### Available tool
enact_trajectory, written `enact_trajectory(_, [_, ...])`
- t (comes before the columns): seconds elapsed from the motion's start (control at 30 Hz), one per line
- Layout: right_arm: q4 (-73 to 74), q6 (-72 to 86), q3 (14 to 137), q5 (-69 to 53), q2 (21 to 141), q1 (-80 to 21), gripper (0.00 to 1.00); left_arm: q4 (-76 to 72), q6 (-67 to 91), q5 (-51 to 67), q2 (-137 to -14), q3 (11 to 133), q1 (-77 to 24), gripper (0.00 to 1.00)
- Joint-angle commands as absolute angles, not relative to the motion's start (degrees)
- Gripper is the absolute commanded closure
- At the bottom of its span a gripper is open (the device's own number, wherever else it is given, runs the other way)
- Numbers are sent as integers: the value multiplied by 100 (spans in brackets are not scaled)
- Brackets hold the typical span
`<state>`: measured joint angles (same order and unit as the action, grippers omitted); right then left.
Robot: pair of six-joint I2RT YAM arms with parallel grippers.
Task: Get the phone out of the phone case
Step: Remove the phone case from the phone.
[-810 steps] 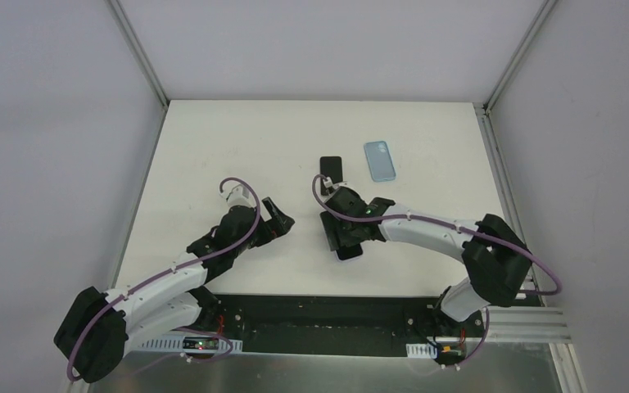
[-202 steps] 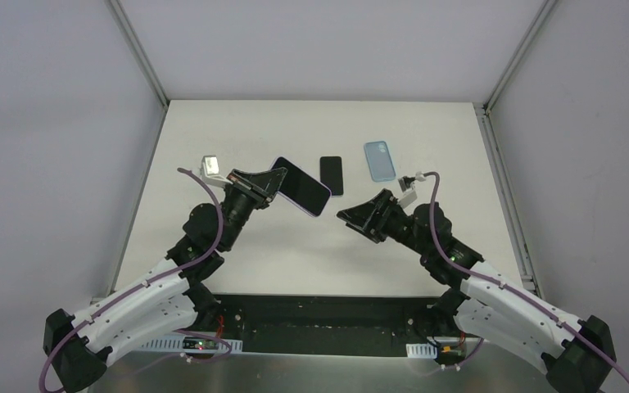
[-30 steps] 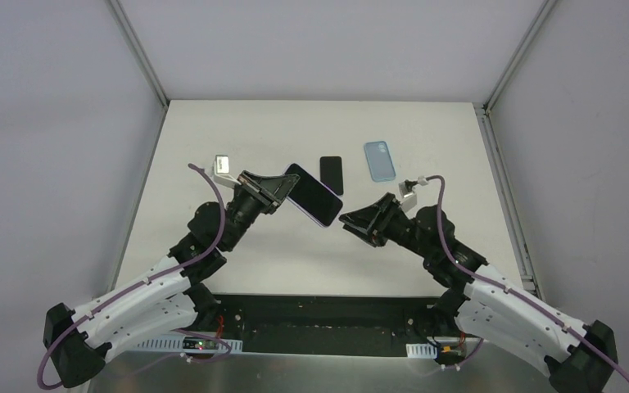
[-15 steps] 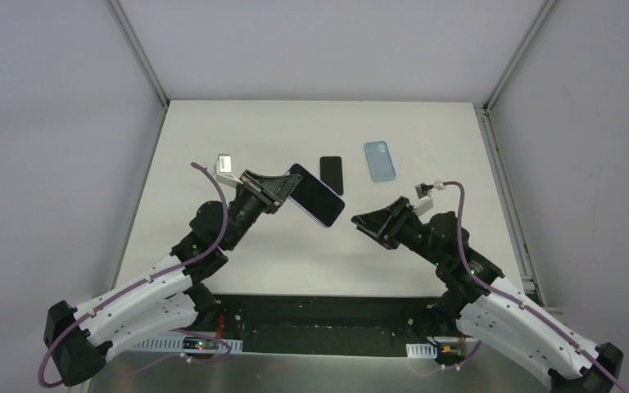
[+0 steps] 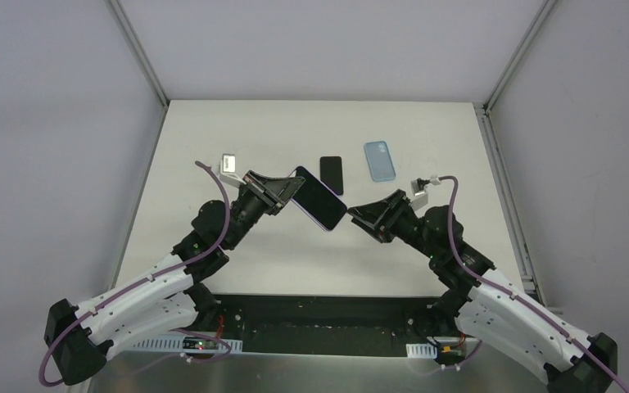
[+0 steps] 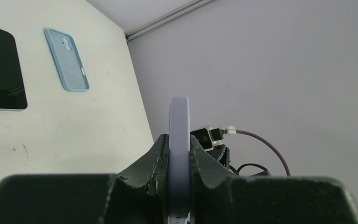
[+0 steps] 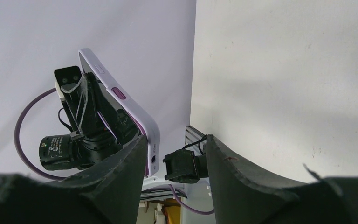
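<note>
Checking progress, inspector: is the phone (image 5: 318, 199) out of its case (image 6: 179, 126)?

Inspector: No. Phone remains seated in the lilac case on all edges I can see. Extraction not yet begun.

Auditor: Where is it?

Inspector: Held in the air, clear of the table (image 5: 237, 131). The left gripper (image 5: 291, 190) is pressed together on one end, pinching it across front and back. The rest juts out past its fingertips toward the right gripper (image 5: 359, 214).

Auditor: State of the right one?

Inspector: Jaws spread, holding nothing. The phone's free end sits at their mouth, just beside one finger. Whether it touches, I cannot tell.

Auditor: What is left?

Inspector: In my judgement, everything that matters: a second hold on the free end, the case lip peeled from a corner, then the phone drawn out.

Auditor: Surroundings?

Inspector: A black phone (image 5: 332, 173) lies flat on the table beyond the left gripper's tips and under the raised phone's far side. A blue case (image 5: 380, 160), empty, lies beyond the right gripper, apart from both.

Auditor: Obstructions?

Inspector: None between the grippers. Both loose items lie beneath the work area, so a dropped phone could strike the black one.
</note>
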<state>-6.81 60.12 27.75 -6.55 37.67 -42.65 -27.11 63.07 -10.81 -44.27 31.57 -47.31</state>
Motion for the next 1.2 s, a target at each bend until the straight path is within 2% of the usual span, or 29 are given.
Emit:
enact_trajectory(0.0, [-1074,6169,3049,-781,3825,-4230,48,-3412,6513,-968,-4343,3419,-4765,100])
enact_trajectory(0.5, [-1080,6314,2904,-745,3999,-4202,51,-3419,6516,-944,-4284,3463,-4772,100])
enact_trajectory(0.93, [-1079,6332,2771,-697,3700,-4166,48,-3419,6442,-1073,-4269,3432,-4770,100])
enact_trajectory(1.17, [-1081,6333,2750,-716,3716,-4154,53,-3419,6442,-1064,-4268,3428,-4766,100])
